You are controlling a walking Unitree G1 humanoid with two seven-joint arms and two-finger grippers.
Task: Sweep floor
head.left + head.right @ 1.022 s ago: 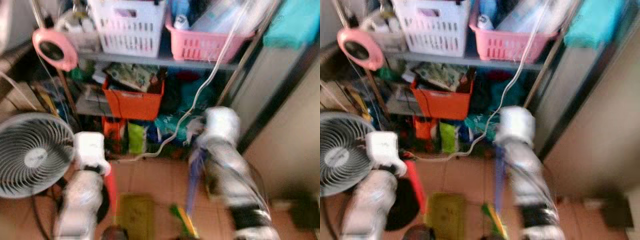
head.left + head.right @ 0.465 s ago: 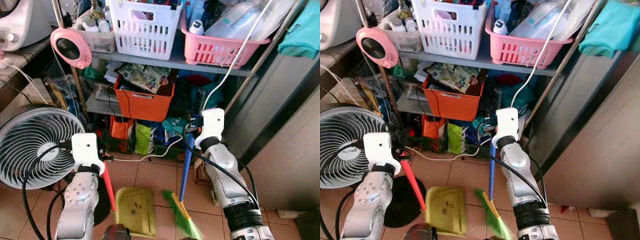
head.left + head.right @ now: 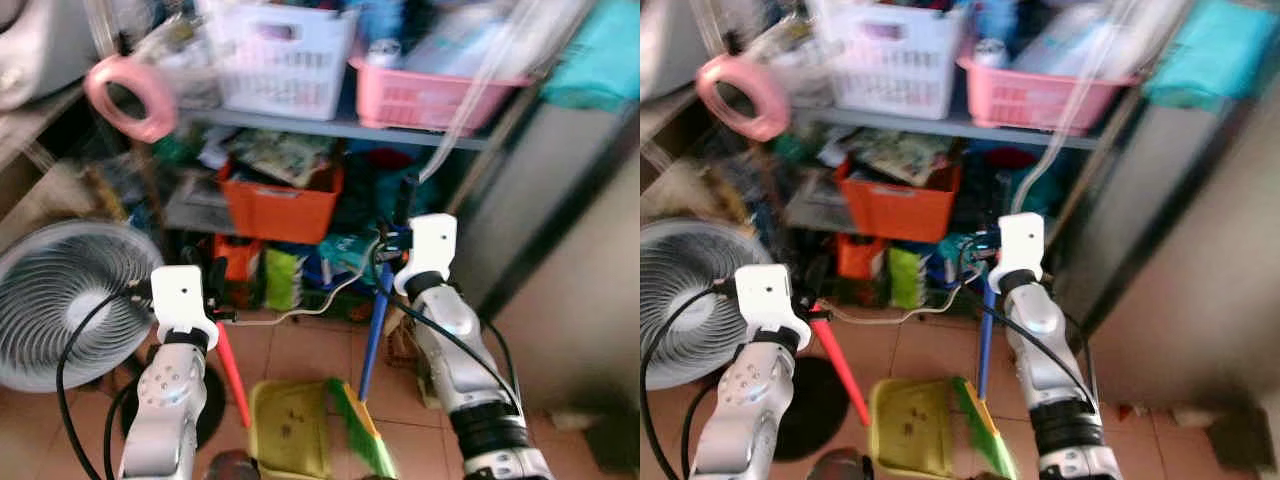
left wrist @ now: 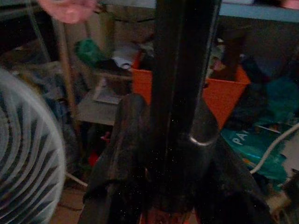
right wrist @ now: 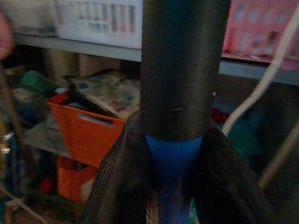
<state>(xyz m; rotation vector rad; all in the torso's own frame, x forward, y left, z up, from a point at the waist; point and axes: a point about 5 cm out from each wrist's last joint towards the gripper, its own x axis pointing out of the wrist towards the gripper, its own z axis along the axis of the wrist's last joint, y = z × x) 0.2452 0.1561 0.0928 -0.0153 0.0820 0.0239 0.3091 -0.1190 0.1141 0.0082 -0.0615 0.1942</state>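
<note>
A yellow dustpan [image 3: 288, 437] sits low on the tiled floor, and its red handle [image 3: 233, 372] rises to my left gripper [image 3: 216, 300], which is shut on it. Against the dustpan's right edge rests the green and yellow broom head [image 3: 360, 440]. Its blue handle [image 3: 372, 330] runs up into my right gripper [image 3: 386, 262], shut on the handle. In the left wrist view a dark pole [image 4: 180, 93] stands between the black fingers [image 4: 117, 154]. The right wrist view shows the broom's black grip [image 5: 180, 65] and blue shaft clamped between the fingers [image 5: 117, 186].
A floor fan [image 3: 60, 300] stands at the left, its black base by my left arm. Ahead is a crowded shelf unit with an orange bin [image 3: 280, 205], a white basket [image 3: 285, 60] and a pink basket [image 3: 430, 90]. A white cable [image 3: 330, 300] hangs down. A grey wall [image 3: 580, 300] closes the right.
The broom head now lies against the dustpan's right edge. The camera has shifted and the picture is blurred again.
</note>
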